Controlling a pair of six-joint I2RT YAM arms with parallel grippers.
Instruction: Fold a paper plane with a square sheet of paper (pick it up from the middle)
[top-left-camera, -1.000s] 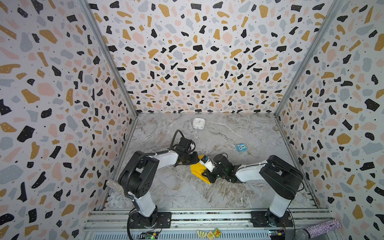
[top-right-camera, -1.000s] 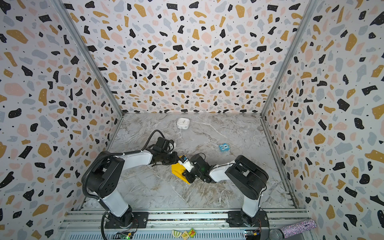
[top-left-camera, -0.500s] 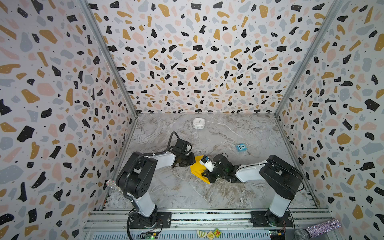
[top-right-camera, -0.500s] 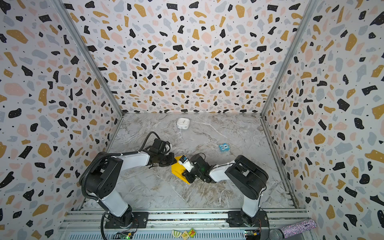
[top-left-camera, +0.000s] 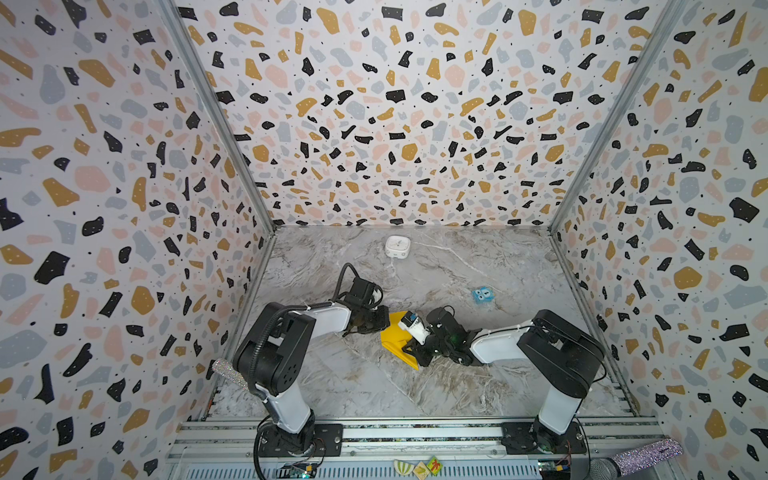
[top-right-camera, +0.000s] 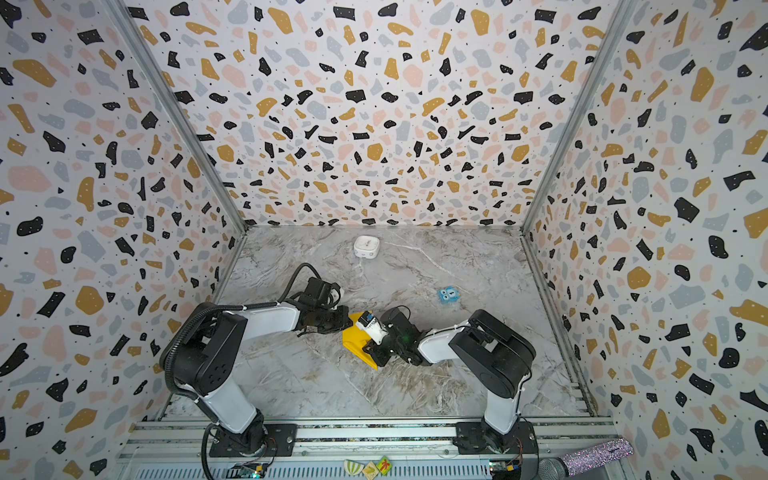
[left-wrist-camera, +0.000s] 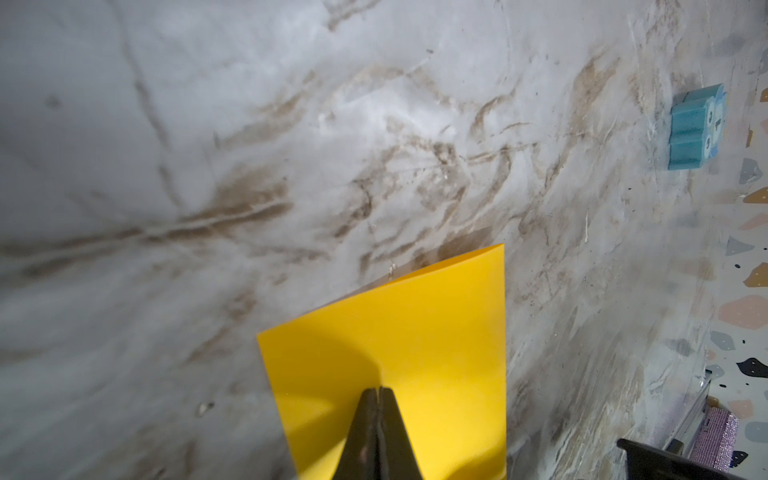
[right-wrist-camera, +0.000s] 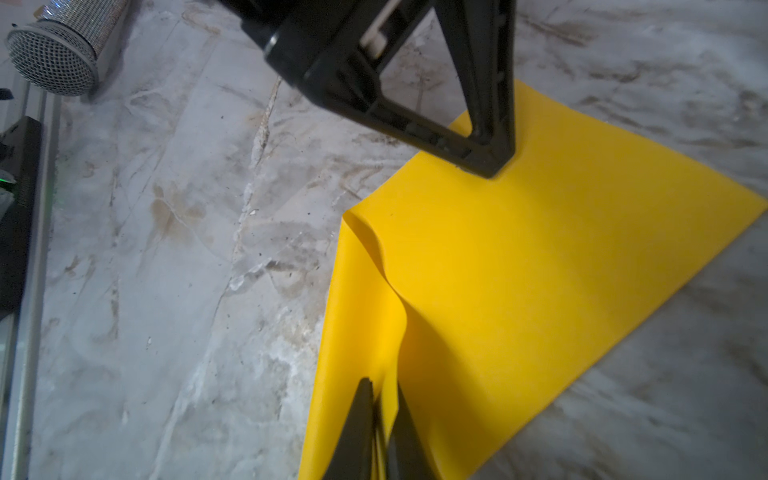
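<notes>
Terrazzo-print walls on three sides; marble-look table (top-left-camera: 374, 386). The square sheet of paper (top-left-camera: 392, 336) lies mid-table between the two arms. Part of it is flat and one side is raised into a soft ridge; no sharp crease is visible. White rounded box (top-left-camera: 397, 247) and blue cube (top-left-camera: 482, 295) sit well apart from it, toward the back wall.

Left tool (left-wrist-camera: 378, 392): fingers together, tips set down on top of the sheet near one edge. Reads as a pin, not a grip.
Right tool (right-wrist-camera: 380, 395): clamped on a thin upstanding pleat at the opposite side.

Judgement: first fold in hand, plane barely begun. To do it well:
- Left tips serve as the anchor so the sheet cannot slide.
- Right tool carries its pleat low and slowly toward the pinned side, matching edge to edge before flattening.
- Pulling upward risks dragging the paper from under the pin or tearing it at the pinch.
- Crease only once the corners line up.
</notes>
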